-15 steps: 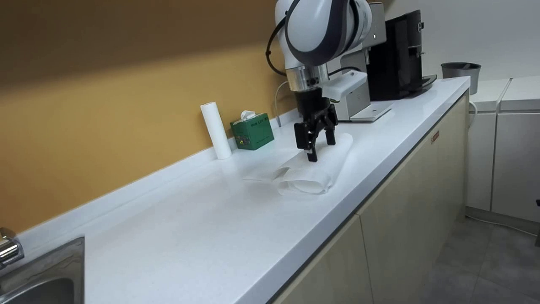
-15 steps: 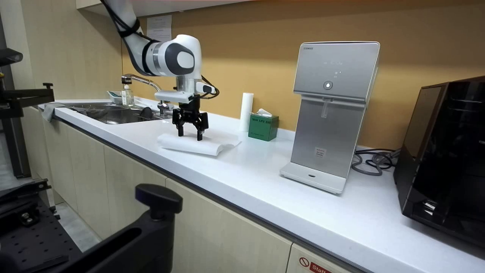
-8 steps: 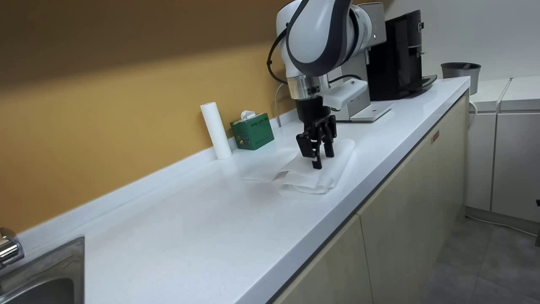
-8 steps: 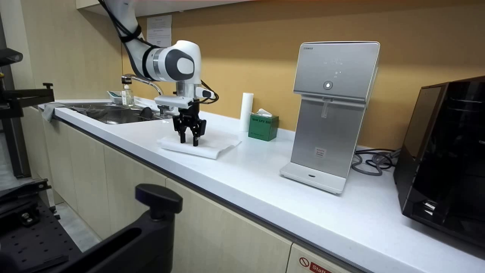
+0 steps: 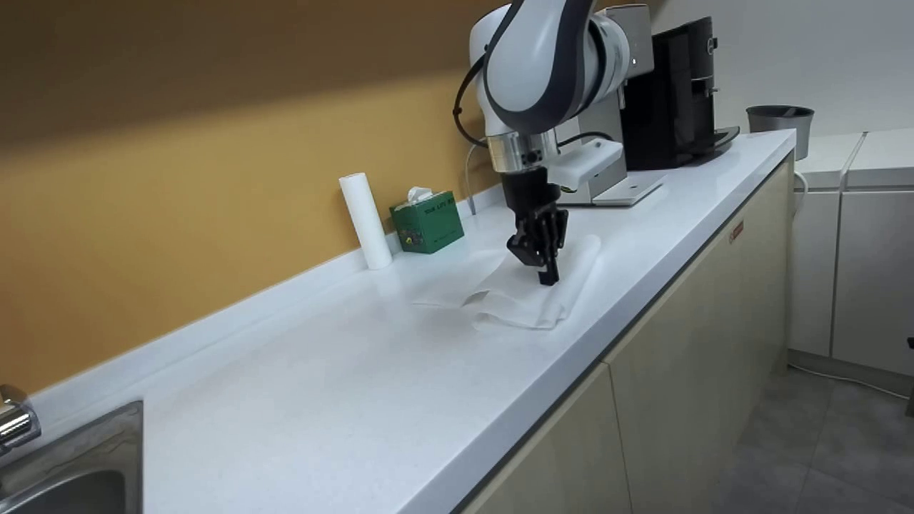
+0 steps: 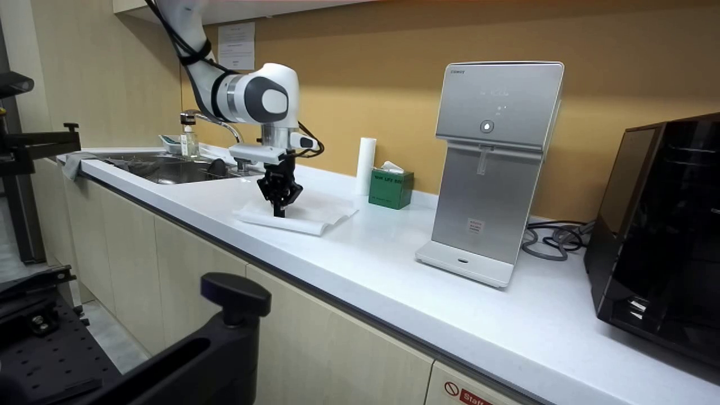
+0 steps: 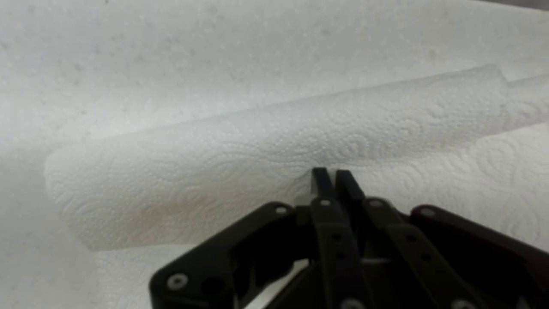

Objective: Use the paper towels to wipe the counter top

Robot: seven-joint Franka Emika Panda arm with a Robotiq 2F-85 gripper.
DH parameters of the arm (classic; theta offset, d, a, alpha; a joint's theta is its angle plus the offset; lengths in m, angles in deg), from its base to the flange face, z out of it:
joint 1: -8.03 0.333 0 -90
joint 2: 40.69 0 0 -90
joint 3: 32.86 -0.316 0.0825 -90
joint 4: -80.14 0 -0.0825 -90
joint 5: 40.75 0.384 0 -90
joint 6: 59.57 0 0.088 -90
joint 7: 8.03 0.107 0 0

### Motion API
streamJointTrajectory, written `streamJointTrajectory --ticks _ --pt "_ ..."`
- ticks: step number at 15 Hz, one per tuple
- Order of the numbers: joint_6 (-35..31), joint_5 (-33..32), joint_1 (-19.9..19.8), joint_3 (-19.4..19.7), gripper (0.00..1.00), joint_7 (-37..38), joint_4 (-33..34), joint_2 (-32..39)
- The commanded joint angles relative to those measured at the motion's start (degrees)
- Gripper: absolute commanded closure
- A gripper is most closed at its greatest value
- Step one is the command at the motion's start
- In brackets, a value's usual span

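Closed since the earlier frame: Robotiq gripper (image 7: pixel 332 172), almost fully; cannot tell whether pinching anything. Directly beneath: folded paper towels (image 7: pixel 257 146), nearer front than back edge of the counter top (image 5: pixel 321 407).

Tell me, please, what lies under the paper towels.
The paper towels rest on the white counter top, visible around their edges; the patch they cover, and anything on it, is hidden.

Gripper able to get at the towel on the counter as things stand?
Looks like yes: the gripper is down at the towel, nothing visible between them. The jaws look closed, or nearly; whether they pinch it is unclear.
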Motion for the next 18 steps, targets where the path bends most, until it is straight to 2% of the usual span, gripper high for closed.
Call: streamJointTrajectory --ticks 1,2,3,4,6,9,10,11,12,16,18 --pt "0.54 3.00 -0.53 -0.85 1.00 -2.09 0.51 0.13" --pt "0.94 3.82 -0.59 -1.05 0.74 -2.56 0.48 -0.10" --pt "1.22 4.35 -0.49 -1.19 0.73 -3.08 0.35 -0.69" --pt "1.66 4.21 -0.17 -1.12 0.68 -3.02 0.14 -1.53" --pt "2.89 4.14 0.12 -1.42 0.53 -2.93 -0.52 -3.59" --pt "8.06 6.06 0.14 -3.12 0.33 -6.45 -2.50 -8.96" --pt "9.49 5.39 0.65 -3.05 0.77 -6.22 -2.82 -10.44" --pt "10.18 3.54 1.30 -2.63 0.73 -4.33 -3.15 -11.80" --pt "11.23 2.97 1.49 -2.55 0.73 -3.78 -3.16 -12.76" --pt "11.57 1.55 1.15 -1.78 1.00 -3.17 -3.56 -13.73" --pt "10.06 1.42 1.00 -1.34 1.00 -2.75 -3.42 -12.80"
